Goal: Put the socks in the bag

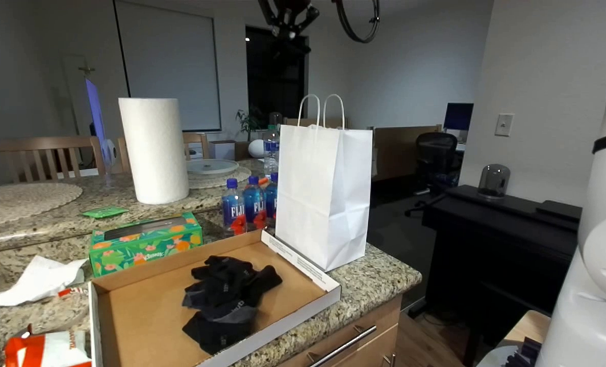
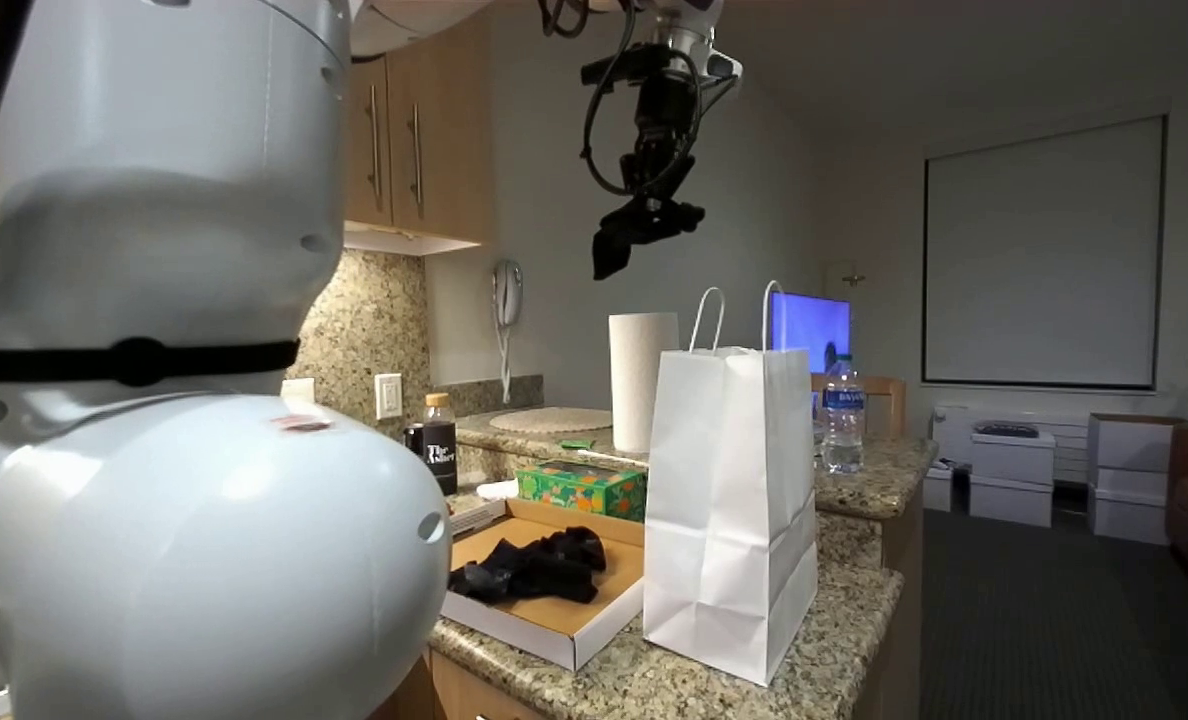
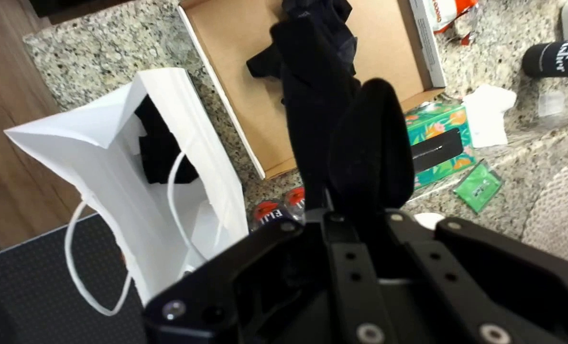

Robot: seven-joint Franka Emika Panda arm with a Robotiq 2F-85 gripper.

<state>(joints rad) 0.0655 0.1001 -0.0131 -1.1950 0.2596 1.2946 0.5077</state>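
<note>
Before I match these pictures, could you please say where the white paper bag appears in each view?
In an exterior view: the white paper bag, just right of center.
In an exterior view: the bag, right of center, mostly lower half.
In the wrist view: the bag, left of center, open mouth showing.
Shared landmark: the cardboard tray beside it.

All 3 views share the bag (image 1: 321, 196): 2 exterior side-on, wrist view from above.
</note>
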